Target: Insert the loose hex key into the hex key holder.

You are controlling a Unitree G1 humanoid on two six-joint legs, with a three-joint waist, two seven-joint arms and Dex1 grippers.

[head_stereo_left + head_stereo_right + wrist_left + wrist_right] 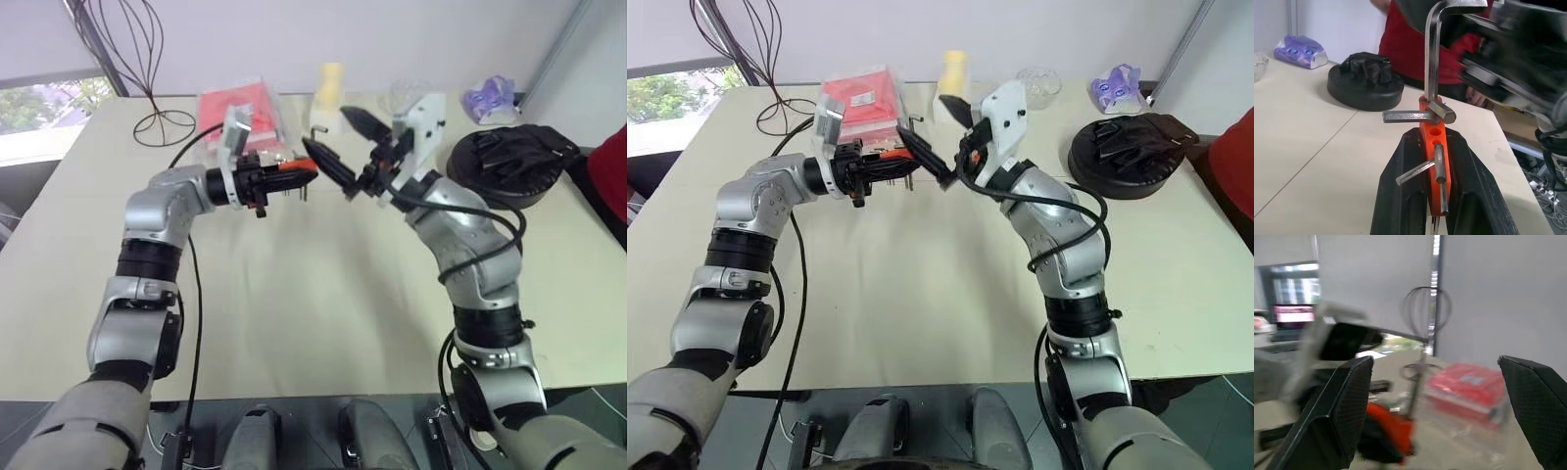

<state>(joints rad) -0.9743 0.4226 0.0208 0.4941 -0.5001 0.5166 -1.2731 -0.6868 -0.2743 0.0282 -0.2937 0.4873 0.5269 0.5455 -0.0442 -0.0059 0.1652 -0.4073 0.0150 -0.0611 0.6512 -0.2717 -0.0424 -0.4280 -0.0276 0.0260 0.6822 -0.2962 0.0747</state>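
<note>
**Key seated in the holder, right fingers spread clear**

The left gripper [1436,196] is seen clamped flat on the hex key holder [1434,161], one black finger against each broad face of the orange block, which is held off the table [294,323] and pointed toward the other arm. The right gripper [345,152] is seen with its fingers set wide apart and nothing between them, just beside the holder's free end.

The loose hex key [1432,54] is seen standing upright with its long leg entering the top of the holder and its short leg bent over at the upper end; whether it is pushed fully home cannot be told. Other short keys are seen sticking out sideways from the block.

The key is judged to be light, stiff steel, smooth and easily slipped or twisted between flat pads; it is best taken near the bend, across the long leg, so that pressure can be sent straight down the hole. The holder is judged rigid plastic, safely gripped by its flat sides, away from the protruding keys.

Farther out, a red package [240,108] and a black round object [509,162] are seen lying on the table.
</note>
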